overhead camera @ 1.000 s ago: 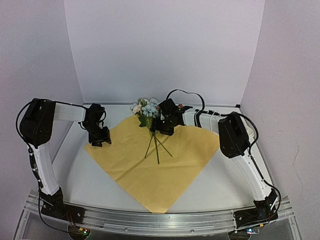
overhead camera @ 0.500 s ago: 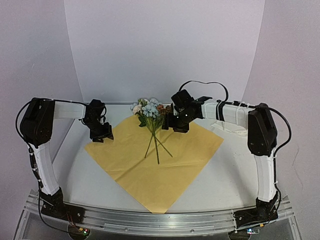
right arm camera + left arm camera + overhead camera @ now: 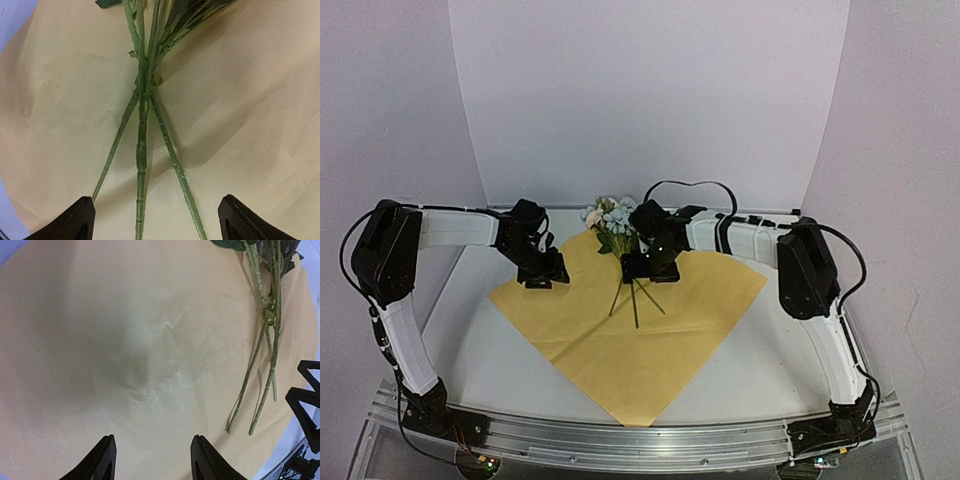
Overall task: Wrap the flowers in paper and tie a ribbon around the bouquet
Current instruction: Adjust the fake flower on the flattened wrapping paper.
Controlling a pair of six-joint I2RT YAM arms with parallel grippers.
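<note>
Overhead alone shows pastel blooms: the flowers [image 3: 613, 218] lie at the far corner of the yellow paper [image 3: 630, 350]. Left wrist: left gripper [image 3: 152, 462] half-spread, empty, over crinkled sheet. Right wrist: right gripper [image 3: 157, 222] spread wide, astride three thin, knobbly green stems.

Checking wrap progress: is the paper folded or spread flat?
Spread flat: the paper lies open, yellow face up, flowers on top.

A plain pale back panel [image 3: 650, 100] and two matching side walls [image 3: 380, 110] enclose a white table [image 3: 490, 350]. An aluminium rail [image 3: 640, 440] runs along its near edge. Light is soft and even.
</note>
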